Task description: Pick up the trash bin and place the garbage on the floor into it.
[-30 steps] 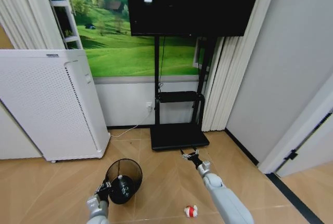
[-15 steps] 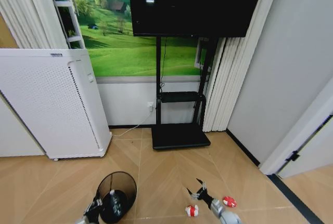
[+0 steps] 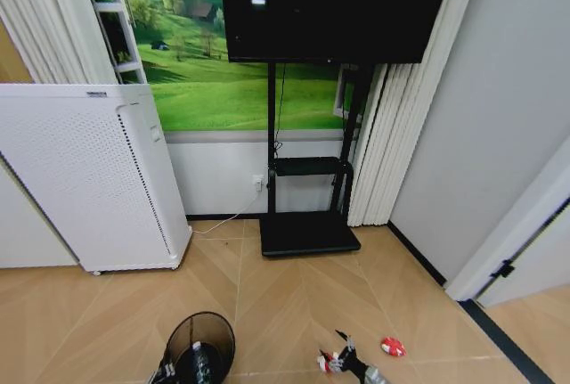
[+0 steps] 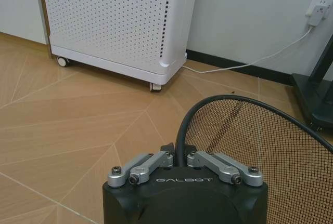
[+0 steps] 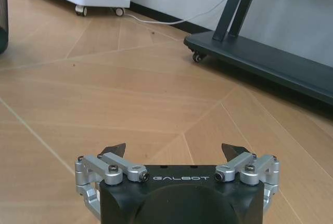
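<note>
Trash bin point(image 4: 260, 146) rim is pinched in the left tool point(image 4: 179, 157), low over the floor point(image 3: 285, 304). Right tool point(image 3: 343, 359) is spread, empty, beside one red wrapper point(image 3: 326, 363); another point(image 3: 392, 346) lies near. Picking garbage seems underway; next, closing on that wrapper.

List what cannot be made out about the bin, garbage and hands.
Head view: the trash bin's contents, too small behind mesh; its base, cut off by the bottom edge.
Head view: whether the right hand touches the near wrapper; too small.
Right wrist view: floor under that hand, hidden by its housing.
</note>
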Motion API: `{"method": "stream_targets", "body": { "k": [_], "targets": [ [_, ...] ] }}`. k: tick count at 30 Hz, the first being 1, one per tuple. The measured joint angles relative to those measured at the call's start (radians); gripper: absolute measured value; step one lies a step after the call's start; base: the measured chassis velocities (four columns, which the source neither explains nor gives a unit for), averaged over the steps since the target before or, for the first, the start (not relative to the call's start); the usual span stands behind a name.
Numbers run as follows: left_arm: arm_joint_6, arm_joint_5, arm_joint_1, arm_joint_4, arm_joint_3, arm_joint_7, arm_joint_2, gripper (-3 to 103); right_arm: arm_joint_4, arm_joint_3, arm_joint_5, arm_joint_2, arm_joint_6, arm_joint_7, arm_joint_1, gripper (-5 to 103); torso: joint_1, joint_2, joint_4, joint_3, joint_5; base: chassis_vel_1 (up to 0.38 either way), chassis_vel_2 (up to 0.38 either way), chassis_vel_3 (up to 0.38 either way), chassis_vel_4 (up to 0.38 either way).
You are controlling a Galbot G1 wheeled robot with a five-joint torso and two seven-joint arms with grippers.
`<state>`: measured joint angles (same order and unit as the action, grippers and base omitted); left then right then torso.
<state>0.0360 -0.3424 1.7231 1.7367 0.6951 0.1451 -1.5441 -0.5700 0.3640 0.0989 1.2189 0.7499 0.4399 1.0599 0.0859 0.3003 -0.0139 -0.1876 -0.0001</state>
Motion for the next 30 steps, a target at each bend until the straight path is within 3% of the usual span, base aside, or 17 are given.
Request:
{"method": "stream_targets", "body": {
  "k": [7,14,30],
  "targets": [
    [-0.005,0.004,0.015,0.034,0.001,0.0,-0.006,6,0.032,-0.003,0.015,-0.026,-0.001,-0.024,0.011,100,0.0,0.0,0.0001,0.0,0.0004,0.0,0.0,0.0,0.0],
    [0.003,0.009,0.01,0.018,0.009,0.002,-0.005,6,0.089,-0.001,0.116,0.039,-0.015,-0.05,-0.007,100,0.0,0.0,0.0002,0.0,0.0001,0.0,0.0,0.0,0.0],
    [-0.005,-0.005,0.037,0.063,0.036,0.008,0.006,6,0.146,0.005,0.206,0.096,-0.043,-0.09,-0.047,100,0.0,0.0,0.0003,0.0,0.0,0.0,0.0,0.0,0.0]
  ]
}}
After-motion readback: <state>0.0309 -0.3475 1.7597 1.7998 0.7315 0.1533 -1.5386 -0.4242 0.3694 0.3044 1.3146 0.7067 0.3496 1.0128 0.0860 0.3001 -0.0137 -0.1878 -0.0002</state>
